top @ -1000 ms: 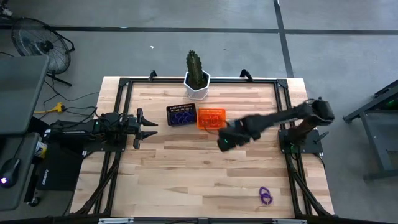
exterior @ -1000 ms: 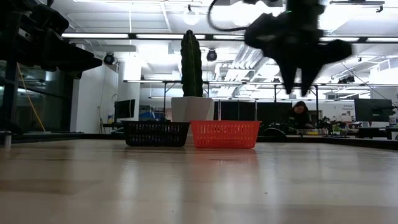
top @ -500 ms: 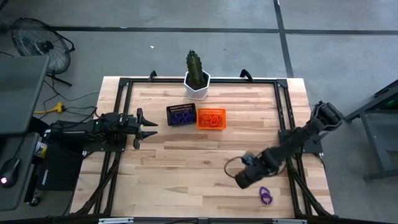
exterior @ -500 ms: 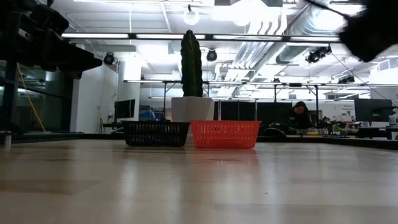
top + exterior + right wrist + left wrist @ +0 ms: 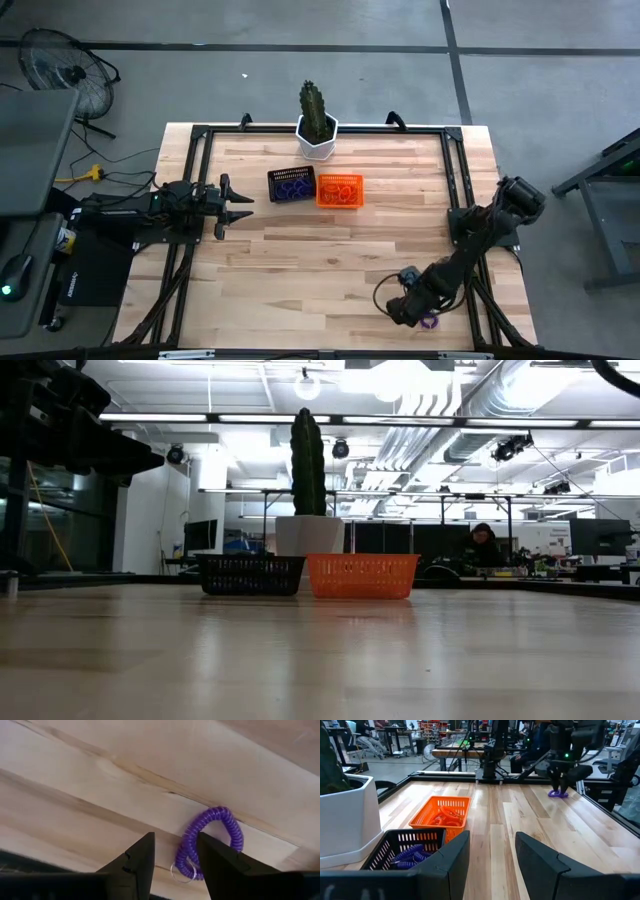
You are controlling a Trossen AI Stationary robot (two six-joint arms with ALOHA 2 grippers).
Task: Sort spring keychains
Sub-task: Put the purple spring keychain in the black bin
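Observation:
One purple spring keychain (image 5: 212, 838) lies flat on the wood near the table's near right corner (image 5: 430, 320), its small metal ring toward my right gripper. My right gripper (image 5: 175, 866) hangs just above it, pointing steeply down, open; the ring end shows between its fingers, which stand clear of the coil. In the high view that gripper (image 5: 412, 312) is beside the keychain. More purple keychains lie in the black mesh basket (image 5: 291, 185), and orange ones in the orange mesh basket (image 5: 339, 190). My left gripper (image 5: 492, 860) waits open and level at the table's left (image 5: 240, 205).
A cactus in a white pot (image 5: 317, 130) stands behind the baskets at the far edge. A black frame (image 5: 200, 140) runs along the table's sides. Bare wood lies between the baskets and the near edge. Beyond the table the room shows, with a person (image 5: 484, 545) seated far off.
My right gripper has swung from beside the orange basket toward the table's near right corner, sinking and tipping further downward, and now stands over the purple keychain. Its fingers keep the same gap. The keychain has stayed where it was.

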